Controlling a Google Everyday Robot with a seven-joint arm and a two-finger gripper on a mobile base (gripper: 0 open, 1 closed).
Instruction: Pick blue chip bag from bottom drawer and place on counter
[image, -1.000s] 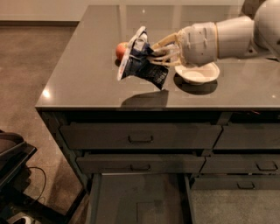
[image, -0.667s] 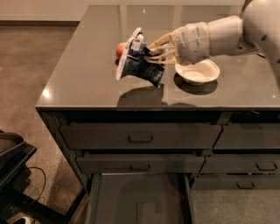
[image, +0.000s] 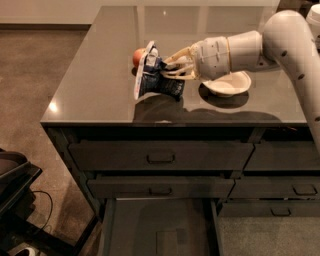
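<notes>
1. The gripper (image: 168, 69) is over the counter (image: 95, 80), nearer the front edge than the back edge and about midway between the left and right edges.
2. Its two pale fingers (image: 176, 56) reach leftward from the arm (image: 280, 40), which comes in over the right edge of the counter.
3. The fingers are opening at the right end of the blue chip bag (image: 156, 79), one finger along its upper side and one lower down.
4. The bag extends left from the fingertips. Its white crimped edge stands nearly upright on the side away from the claw.
5. The bag's lower edge meets its own dark reflection on the glossy top, so it appears to be down at the surface. I cannot tell whether it truly rests there.
6. A small round orange-red fruit (image: 137, 56) sits on the counter just behind the bag, toward the back-left corner. The bag's top edge partly hides it.
7. A white bowl (image: 231, 85) stands on the counter to the right of the bag, under the wrist of the arm and toward the front-right corner.
8. Below the front edge, the bottom drawer (image: 140, 220) is pulled out, showing its flat grey floor. The handled drawer fronts (image: 160, 156) above it are closed.
</notes>
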